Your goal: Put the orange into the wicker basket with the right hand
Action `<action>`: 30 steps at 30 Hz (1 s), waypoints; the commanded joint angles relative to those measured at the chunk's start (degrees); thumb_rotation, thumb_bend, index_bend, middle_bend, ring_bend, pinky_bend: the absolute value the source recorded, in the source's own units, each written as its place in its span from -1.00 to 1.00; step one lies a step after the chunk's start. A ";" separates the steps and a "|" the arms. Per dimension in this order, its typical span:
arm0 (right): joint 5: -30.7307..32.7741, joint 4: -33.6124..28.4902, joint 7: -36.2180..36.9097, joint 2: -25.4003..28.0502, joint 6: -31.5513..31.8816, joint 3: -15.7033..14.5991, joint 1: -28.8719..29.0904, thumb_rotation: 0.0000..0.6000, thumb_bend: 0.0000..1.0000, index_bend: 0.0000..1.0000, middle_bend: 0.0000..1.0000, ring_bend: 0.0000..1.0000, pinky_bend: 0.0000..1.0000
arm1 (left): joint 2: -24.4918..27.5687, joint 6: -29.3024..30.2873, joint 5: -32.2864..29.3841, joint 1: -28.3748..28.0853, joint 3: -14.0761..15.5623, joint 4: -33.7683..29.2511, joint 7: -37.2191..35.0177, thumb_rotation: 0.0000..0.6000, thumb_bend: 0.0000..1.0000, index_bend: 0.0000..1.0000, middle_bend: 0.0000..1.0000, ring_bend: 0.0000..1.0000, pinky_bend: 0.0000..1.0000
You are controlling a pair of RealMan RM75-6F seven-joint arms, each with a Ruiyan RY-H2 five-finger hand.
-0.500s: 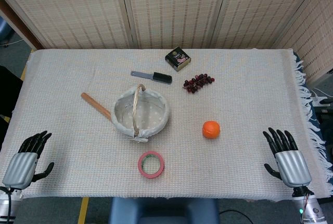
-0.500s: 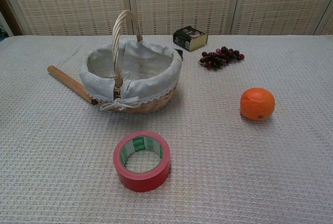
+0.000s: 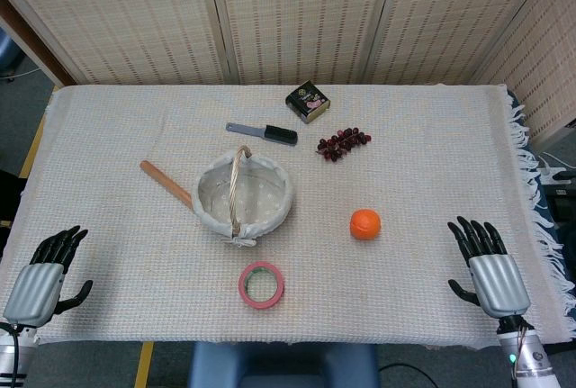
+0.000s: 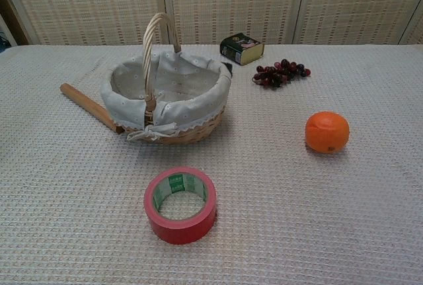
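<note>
At the near left corner of the surface, the left hand hovers with fingers spread, holding nothing. Right of it, a wooden stick touches the wicker basket, whose cloth lining is bare. A red tape roll lies near of the basket. Far of it are a brush, a small tin and grapes. The orange sits right of the basket, apart. The right hand is spread and empty at the near right.
</note>
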 commanded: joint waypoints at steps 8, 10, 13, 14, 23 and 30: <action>22.50 -6.91 -17.52 -6.49 -12.40 8.29 11.91 1.00 -0.80 -1.00 -1.00 -1.00 -0.95 | 0.13 -0.25 0.21 -0.07 0.21 -0.08 -0.34 1.00 -0.30 -1.00 -1.00 -1.00 -0.84; 26.24 -5.71 -20.60 -9.61 -12.88 9.27 14.18 1.00 -0.80 -1.00 -1.00 -1.00 -0.95 | 0.15 -0.22 0.36 -0.06 0.29 -0.17 -0.26 1.00 -0.31 -1.00 -1.00 -1.00 -0.84; 31.11 -3.84 -23.28 -14.27 -13.27 10.46 17.04 1.00 -0.80 -1.00 -1.00 -1.00 -0.95 | 0.19 -0.28 0.23 -0.03 0.30 -0.28 -0.34 1.00 -0.30 -1.00 -1.00 -1.00 -0.84; 32.55 -3.29 -23.73 -15.61 -13.37 10.83 17.82 1.00 -0.80 -1.00 -1.00 -1.00 -0.95 | 0.22 -0.33 0.13 -0.04 0.27 -0.31 -0.44 1.00 -0.30 -1.00 -1.00 -1.00 -0.84; 40.47 5.49 -27.98 -26.53 -12.38 13.22 24.81 1.00 -0.81 -1.00 -1.00 -1.00 -0.95 | 0.57 -0.81 -0.43 -0.12 0.16 -0.59 -1.49 1.00 -0.31 -1.00 -1.00 -1.00 -0.84; 43.51 11.91 -27.71 -32.31 -11.95 14.99 28.49 1.00 -0.72 -0.95 -0.92 -0.94 -0.65 | 0.86 -1.29 -0.52 -0.28 0.24 -0.72 -2.16 1.00 -0.30 -1.00 -1.00 -1.00 -0.84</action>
